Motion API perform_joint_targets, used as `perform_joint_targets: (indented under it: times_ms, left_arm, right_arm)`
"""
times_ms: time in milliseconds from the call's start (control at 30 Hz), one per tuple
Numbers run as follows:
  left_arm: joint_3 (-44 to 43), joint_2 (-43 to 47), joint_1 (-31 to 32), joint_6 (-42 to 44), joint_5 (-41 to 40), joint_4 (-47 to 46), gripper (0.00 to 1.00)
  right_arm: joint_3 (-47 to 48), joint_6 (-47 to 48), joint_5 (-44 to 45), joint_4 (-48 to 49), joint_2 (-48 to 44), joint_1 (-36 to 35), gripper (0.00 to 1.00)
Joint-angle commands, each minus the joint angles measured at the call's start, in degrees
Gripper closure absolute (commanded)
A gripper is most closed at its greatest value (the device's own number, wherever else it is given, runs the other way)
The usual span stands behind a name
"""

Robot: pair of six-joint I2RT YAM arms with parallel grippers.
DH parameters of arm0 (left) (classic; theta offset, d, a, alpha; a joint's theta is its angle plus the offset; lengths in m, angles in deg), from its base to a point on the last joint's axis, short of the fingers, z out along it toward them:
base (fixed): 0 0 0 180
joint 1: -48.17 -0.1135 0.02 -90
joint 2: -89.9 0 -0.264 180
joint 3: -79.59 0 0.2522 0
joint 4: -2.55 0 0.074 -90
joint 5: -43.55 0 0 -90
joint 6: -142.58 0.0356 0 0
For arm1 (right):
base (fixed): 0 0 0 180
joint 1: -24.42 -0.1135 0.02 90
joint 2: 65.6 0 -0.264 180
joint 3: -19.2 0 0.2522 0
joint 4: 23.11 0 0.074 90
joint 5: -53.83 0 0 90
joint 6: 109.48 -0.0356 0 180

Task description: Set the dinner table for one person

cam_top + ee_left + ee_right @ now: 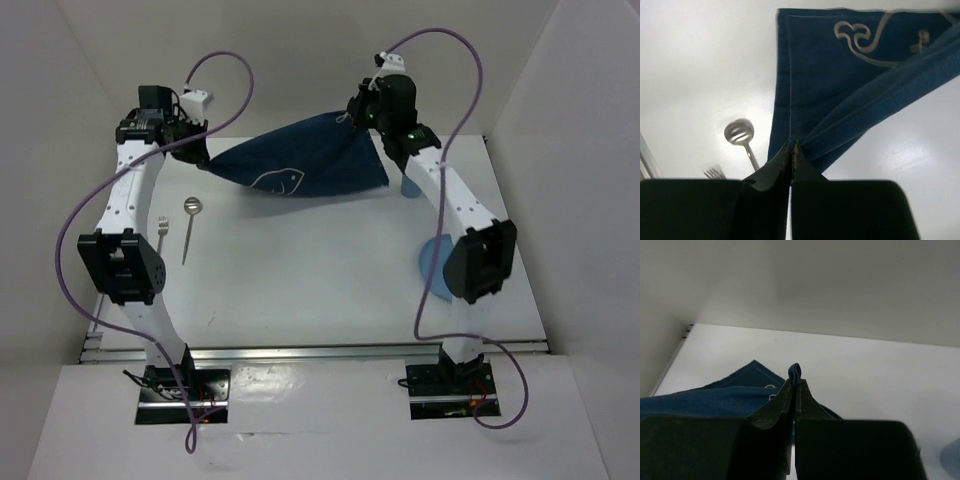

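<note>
Dinner table (300,290): a broad, flat white top with a thin metal rail along its near edge, lying beneath the navy placemat (300,165). The placemat sags between 2 pinches: the left gripper (792,145) is clamped on its left corner, the right gripper (796,382) on its right. A spoon (190,225) and fork (162,232) lie near the placemat's left end. Near its right end is what may be a blue plate (432,262), half hidden.

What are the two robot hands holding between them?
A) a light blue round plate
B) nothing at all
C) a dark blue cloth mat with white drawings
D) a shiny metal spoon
C: the left gripper and the right gripper are each pinched shut on an edge of the dark blue cloth mat, which stretches from one to the other.
</note>
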Motion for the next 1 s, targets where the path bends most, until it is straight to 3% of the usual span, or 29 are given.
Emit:
perform_joint_targets:
  times_ms: [0,133,167,233,267,300,367,467,600,667,733,833,967]
  left_arm:
    - [9.90,7.41,0.52,-0.42,-0.49,-4.51,1.00]
    - [25.02,12.18,0.52,4.49,0.12,-7.61,1.00]
    - [28.36,14.80,1.04,6.94,-0.58,-8.40,1.00]
    - [39.17,17.54,1.05,10.20,0.64,-10.16,0.96]
    - [42.42,18.59,1.74,14.74,2.13,-10.16,0.83]
    - [47.41,20.08,1.75,17.48,3.97,-8.42,0.76]
    - [51.23,20.10,2.45,22.41,8.97,-4.82,0.69]
    - [55.46,21.32,1.93,27.08,9.70,-0.85,0.68]
    - [53.28,23.26,-0.53,28.75,10.23,1.43,0.66]
    - [49.41,23.88,-1.58,29.28,11.80,4.68,0.64]
    - [47.21,24.40,-2.47,27.55,11.81,5.39,0.63]
    - [46.68,22.22,-2.47,16.04,5.41,-4.17,0.60]
    - [43.68,15.54,-1.33,8.47,-0.57,-5.58,0.60]
  right_arm:
    - [-14.50,3.07,-2.41,11.36,-9.03,-1.48,1.00]
    - [-36.64,2.38,-4.61,16.98,-20.98,-1.48,1.00]
    - [-40.95,0.72,-5.14,16.99,-25.35,-1.48,0.96]
    - [-53.43,-1.57,-5.85,16.21,-29.07,-2.01,0.74]
    - [-57.22,-5.41,-5.85,14.02,-32.57,-2.01,0.56]
    - [-64.21,-7.63,-5.85,12.70,-34.26,-2.53,0.33]
    - [-70.50,-13.41,-4.19,9.63,-40.56,-3.32,0.25]
    - [-76.76,-17.31,3.36,4.36,-50.57,-4.03,0.22]
    - [-75.81,-17.93,9.18,-0.39,-55.10,-4.03,0.18]
    - [-72.73,-18.45,9.18,-3.38,-52.39,-4.03,0.11]
    - [-70.28,-20.65,7.70,-6.03,-45.99,-4.03,0.11]
    - [-67.72,-21.71,6.12,-5.42,-35.44,-4.03,0.13]
    - [-59.91,-21.10,4.98,-4.29,-23.31,-4.03,0.18]
